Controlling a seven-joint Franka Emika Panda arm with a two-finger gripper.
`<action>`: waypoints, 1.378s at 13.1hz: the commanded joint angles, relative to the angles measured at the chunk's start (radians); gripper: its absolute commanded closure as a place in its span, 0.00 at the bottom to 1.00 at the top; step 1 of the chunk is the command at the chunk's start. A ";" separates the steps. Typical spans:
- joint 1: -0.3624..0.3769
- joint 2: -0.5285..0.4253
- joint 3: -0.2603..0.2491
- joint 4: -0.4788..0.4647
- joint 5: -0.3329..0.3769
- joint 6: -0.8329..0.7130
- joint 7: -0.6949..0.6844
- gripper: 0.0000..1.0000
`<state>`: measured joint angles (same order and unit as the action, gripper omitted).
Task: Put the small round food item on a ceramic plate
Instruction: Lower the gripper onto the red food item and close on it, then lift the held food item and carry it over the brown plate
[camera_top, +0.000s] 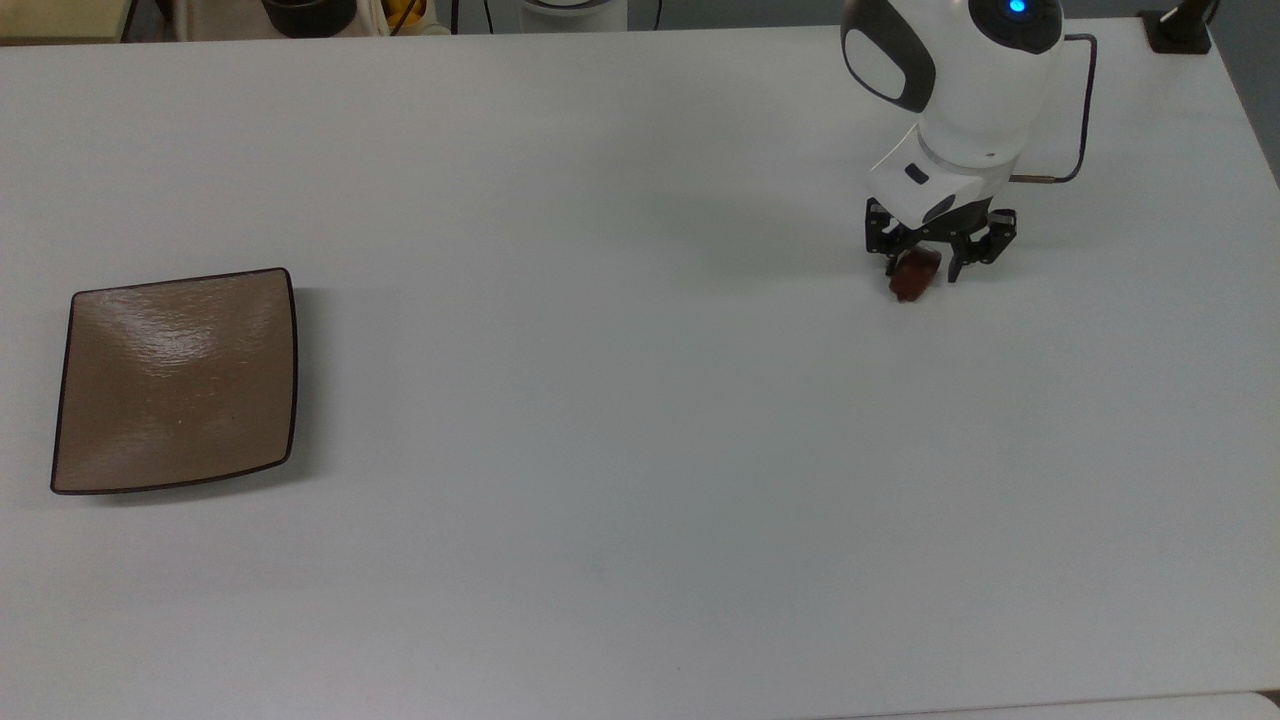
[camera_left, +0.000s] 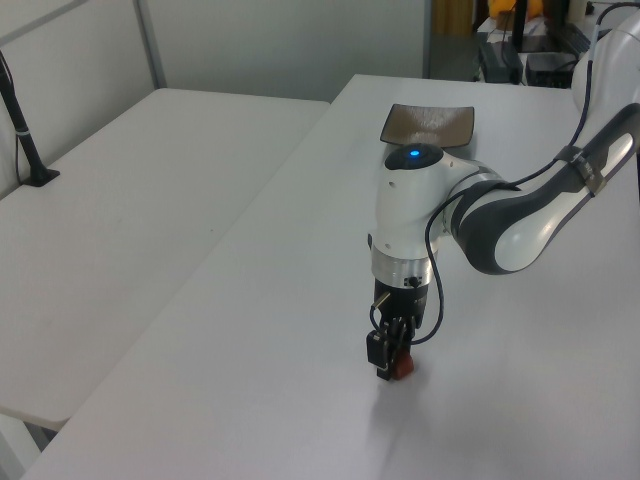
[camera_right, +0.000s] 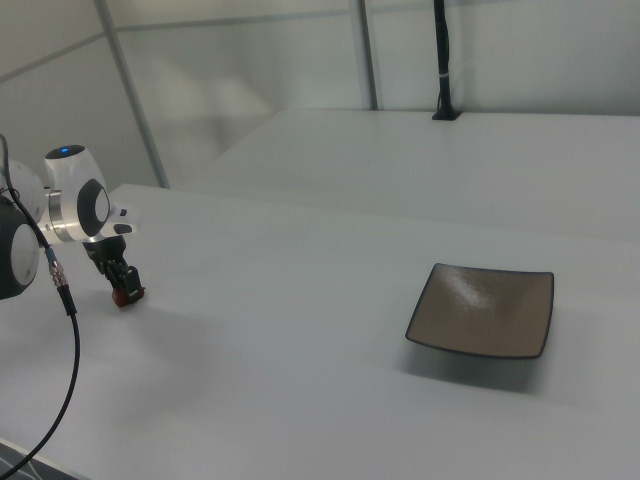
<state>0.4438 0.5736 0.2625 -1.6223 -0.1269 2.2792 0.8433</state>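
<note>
At the top view's right on the desk (camera_top: 640, 450), I see the small round food item (camera_top: 912, 278) lying tilted, its long axis diagonal. The jaws straddle it, still closing around it; the ceramic plate (camera_top: 175, 380) sits well apart.

Glossy tan ceramic plate (camera_top: 175, 380), matt white table (camera_top: 600, 450), shiny reddish-brown food item (camera_top: 912, 285).

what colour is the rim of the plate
A thin dark rim around the glossy tan-brown plate, clearest in the top view.

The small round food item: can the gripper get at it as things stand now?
Probably yes. The gripper is already down at the small round food item, one finger on each side, and nothing else on the white table lies near.
</note>
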 joint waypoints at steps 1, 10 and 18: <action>0.001 0.011 -0.002 0.022 -0.013 0.020 0.020 0.97; -0.077 -0.168 -0.022 0.019 -0.033 -0.280 -0.339 0.94; -0.148 -0.209 -0.293 0.021 -0.236 -0.408 -0.933 0.94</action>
<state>0.2949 0.3793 0.0852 -1.5866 -0.2686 1.8652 0.0708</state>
